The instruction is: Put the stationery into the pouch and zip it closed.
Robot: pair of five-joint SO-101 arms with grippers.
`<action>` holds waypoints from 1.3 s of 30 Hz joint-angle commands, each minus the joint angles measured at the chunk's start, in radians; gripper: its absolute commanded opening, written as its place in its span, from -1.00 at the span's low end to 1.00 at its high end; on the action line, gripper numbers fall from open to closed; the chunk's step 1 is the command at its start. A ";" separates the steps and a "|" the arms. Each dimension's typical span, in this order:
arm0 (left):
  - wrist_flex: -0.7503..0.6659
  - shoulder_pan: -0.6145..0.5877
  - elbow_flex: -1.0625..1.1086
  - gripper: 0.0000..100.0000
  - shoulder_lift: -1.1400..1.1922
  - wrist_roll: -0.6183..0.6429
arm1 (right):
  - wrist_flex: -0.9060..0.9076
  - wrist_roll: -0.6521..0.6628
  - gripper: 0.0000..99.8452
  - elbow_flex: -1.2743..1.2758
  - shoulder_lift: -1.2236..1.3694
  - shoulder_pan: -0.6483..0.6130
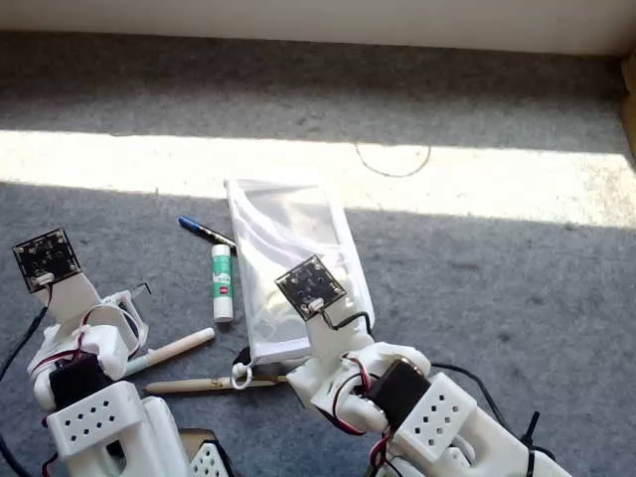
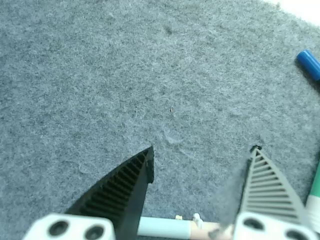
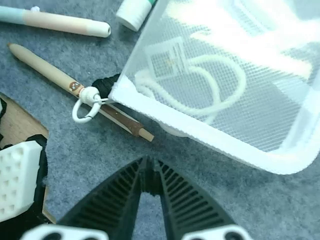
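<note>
The white mesh pouch (image 1: 298,248) lies flat mid-counter (image 1: 497,298), its zip pull (image 3: 90,95) at the near left corner. A blue marker (image 1: 204,231), glue stick (image 1: 222,283), cream pen (image 1: 184,346) and brown pencil (image 1: 189,385) lie outside it, to its left. The left gripper (image 2: 202,152) hovers over bare counter by the cream pen, fingers wide apart and empty; the right gripper (image 3: 150,165), fingers pressed together on nothing, sits just near of the pouch's edge.

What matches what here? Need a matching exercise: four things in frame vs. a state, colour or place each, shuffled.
Things:
1. left gripper
2. right gripper
3. glue stick
4. pouch

Descriptions:
A. shut
B. lying on the mat alongside the pouch
C. open
D. white mesh

Pairs: 1-C, 2-A, 3-B, 4-D
</note>
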 commanded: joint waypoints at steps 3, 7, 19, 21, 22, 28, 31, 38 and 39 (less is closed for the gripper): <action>-0.011 -0.013 -0.012 -0.44 -0.015 0.011 | -0.061 -0.023 -0.99 0.028 0.016 -0.008; -0.011 -0.013 -0.012 -0.44 -0.015 0.011 | -0.087 -0.060 -0.99 0.030 0.016 -0.008; -0.011 -0.013 -0.012 -0.44 -0.015 0.011 | -0.424 -0.120 -0.99 0.097 0.246 0.039; -0.011 -0.013 -0.012 -0.44 -0.015 0.011 | -0.504 -0.118 -0.99 0.097 0.309 0.093; -0.011 -0.013 -0.012 -0.44 -0.015 0.011 | -0.544 -0.118 -0.99 0.096 0.338 0.120; -0.011 -0.013 -0.012 -0.44 -0.015 0.011 | -0.618 -0.118 -0.99 0.012 0.409 0.231; -0.011 -0.013 -0.012 -0.44 -0.015 0.011 | -0.618 -0.118 -0.99 -0.036 0.412 0.239; -0.011 -0.013 -0.012 -0.44 -0.015 0.011 | -0.691 -0.118 -0.99 -0.108 0.420 0.243; -0.011 -0.013 -0.012 -0.44 -0.015 0.011 | -0.742 -0.118 -0.99 -0.105 0.420 0.243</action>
